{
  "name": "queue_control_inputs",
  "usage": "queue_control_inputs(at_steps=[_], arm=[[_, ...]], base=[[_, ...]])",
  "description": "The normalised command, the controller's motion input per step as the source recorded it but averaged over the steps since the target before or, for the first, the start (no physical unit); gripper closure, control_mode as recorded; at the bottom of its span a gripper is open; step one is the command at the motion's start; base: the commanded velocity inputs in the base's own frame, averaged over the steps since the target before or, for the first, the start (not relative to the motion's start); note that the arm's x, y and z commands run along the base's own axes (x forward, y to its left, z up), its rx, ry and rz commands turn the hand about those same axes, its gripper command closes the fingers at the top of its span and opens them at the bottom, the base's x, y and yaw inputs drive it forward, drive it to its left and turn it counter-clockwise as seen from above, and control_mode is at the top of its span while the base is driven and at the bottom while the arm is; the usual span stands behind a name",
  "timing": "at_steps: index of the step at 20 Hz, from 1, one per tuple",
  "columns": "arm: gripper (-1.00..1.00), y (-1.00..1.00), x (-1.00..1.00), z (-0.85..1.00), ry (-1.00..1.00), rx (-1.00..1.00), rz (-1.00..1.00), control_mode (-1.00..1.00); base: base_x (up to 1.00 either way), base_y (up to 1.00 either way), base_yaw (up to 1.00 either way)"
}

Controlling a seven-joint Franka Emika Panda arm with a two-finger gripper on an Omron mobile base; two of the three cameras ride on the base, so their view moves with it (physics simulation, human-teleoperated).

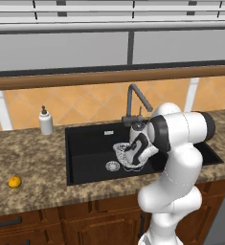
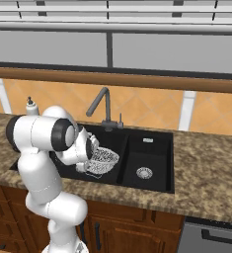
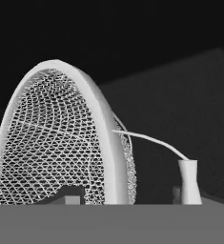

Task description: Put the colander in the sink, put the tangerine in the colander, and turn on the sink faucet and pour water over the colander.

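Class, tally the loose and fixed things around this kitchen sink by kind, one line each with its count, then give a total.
Colander: 1
Tangerine: 1
Soap bottle: 1
Faucet: 1
Sink: 1
Total: 5

No legible text, label, brand or number on any surface. A small pale mark sits on the rear wall of the sink [image 1: 85, 143], too small and blurred to read. The soap bottle [image 1: 46, 122] carries no readable label.
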Motion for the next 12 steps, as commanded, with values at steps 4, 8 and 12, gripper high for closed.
queue_control_inputs(at_steps=[4,8,12], arm=[[-1.0,0.0,0.0,-0.02,0.0,0.0,-0.03,-1.0],[-1.0,0.0,0.0,0.0,0.0,0.0,0.0,-1.0],[-1.0,0.0,-0.1,0.0,0.03,0.0,0.0,-1.0]], base=[[0.0,0.0,0.0],[0.0,0.0,0.0],[0.0,0.0,0.0]])
